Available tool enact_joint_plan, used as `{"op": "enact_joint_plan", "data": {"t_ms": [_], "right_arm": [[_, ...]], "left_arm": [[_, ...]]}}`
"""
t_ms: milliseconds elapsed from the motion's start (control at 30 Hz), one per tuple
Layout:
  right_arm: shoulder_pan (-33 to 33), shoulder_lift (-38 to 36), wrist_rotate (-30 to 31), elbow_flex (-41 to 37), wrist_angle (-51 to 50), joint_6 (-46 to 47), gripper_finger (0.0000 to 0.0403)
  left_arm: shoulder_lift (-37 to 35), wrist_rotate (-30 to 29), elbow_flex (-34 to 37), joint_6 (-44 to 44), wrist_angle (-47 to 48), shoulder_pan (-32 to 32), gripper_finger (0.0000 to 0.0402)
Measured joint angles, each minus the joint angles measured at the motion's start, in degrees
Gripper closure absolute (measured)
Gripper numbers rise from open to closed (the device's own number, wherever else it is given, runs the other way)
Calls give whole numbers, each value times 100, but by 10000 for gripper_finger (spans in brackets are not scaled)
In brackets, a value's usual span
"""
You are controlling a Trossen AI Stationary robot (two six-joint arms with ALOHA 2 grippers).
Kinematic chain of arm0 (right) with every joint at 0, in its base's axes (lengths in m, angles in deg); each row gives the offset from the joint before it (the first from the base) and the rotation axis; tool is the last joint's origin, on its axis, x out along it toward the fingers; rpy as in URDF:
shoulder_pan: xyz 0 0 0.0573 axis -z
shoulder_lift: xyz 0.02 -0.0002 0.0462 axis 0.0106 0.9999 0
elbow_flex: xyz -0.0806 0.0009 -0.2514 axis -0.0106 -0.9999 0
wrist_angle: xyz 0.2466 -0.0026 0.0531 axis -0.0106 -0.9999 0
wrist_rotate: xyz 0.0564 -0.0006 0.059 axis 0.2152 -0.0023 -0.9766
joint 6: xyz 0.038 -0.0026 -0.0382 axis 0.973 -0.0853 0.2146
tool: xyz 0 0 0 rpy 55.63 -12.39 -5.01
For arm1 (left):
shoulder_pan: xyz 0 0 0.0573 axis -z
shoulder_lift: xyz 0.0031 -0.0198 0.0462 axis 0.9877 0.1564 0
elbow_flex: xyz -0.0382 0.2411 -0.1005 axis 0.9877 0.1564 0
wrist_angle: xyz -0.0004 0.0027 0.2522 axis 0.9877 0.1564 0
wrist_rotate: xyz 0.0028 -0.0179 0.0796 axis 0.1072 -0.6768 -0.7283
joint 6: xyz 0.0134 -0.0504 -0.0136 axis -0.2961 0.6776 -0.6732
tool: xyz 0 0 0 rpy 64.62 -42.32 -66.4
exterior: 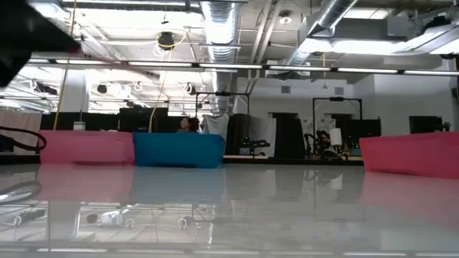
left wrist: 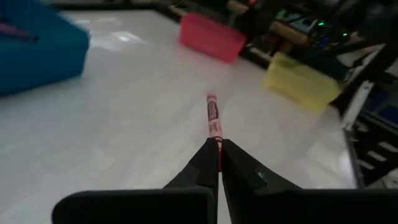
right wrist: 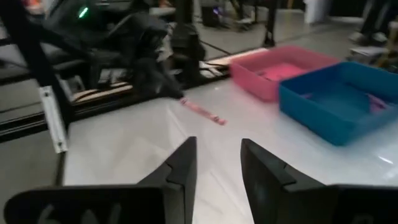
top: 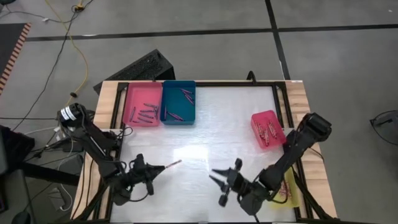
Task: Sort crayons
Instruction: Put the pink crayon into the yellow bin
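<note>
My left gripper [top: 153,170], near the table's front left, is shut on a pink crayon [top: 172,165] that also shows in the left wrist view [left wrist: 213,117] and the right wrist view [right wrist: 203,112]. My right gripper [top: 221,180] stands open with nothing between its fingers [right wrist: 217,163], near the front edge right of the middle, pointing toward the left gripper. More crayons lie in the pink tray [top: 132,93], in the blue tray [top: 169,93] and in the red tray [top: 260,118]. My left gripper pinches the pink crayon by its near end [left wrist: 218,144] between the two fingertips. The fingers come about level from the table's left and lie along the crayon. The rest of it juts out past the fingertips toward the table's right, lifted clear of the table.
The pink and blue trays stand side by side at the far left, the red tray at the right edge. A yellow tray [top: 291,190] lies partly under my right arm at the front right. The white table top [top: 217,130] between the trays is bare.
</note>
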Motion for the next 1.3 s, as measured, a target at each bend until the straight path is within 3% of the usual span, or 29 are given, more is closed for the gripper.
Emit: {"op": "enact_joint_plan", "data": {"t_ms": [100, 267, 467, 633, 867, 1000, 1167, 1300], "right_arm": [[-24, 402, -194, 0, 1209, -788, 280], [132, 1048, -913, -2, 3289, -2171, 280], [226, 1466, -1830, -2, 5008, -3486, 280], [228, 1478, -2577, -2, 5201, -3681, 280], [384, 1478, -2791, -2, 5154, -3537, 280], [601, 1478, -3035, -2, 5212, -3533, 280], [1015, 1478, -3954, -2, 5525, -3474, 280], [1240, 1477, -4077, -2, 5786, -3946, 280]], "left_arm": [[-155, 18, -2, -1183, -1001, 18, 400], [-200, 530, -2, -3257, -2860, 18, 400], [-200, 1018, -2, -4753, -4181, 20, 401], [-198, 1312, -2, -5686, -4875, -12, 401], [-199, 2194, -2, -6826, -5950, -194, 401], [-200, 2832, -2, -7053, -6214, -302, 401], [-200, 2996, -2, -7075, -6236, -422, 401], [-198, 3220, -2, -7203, -6465, -516, 401]]}}
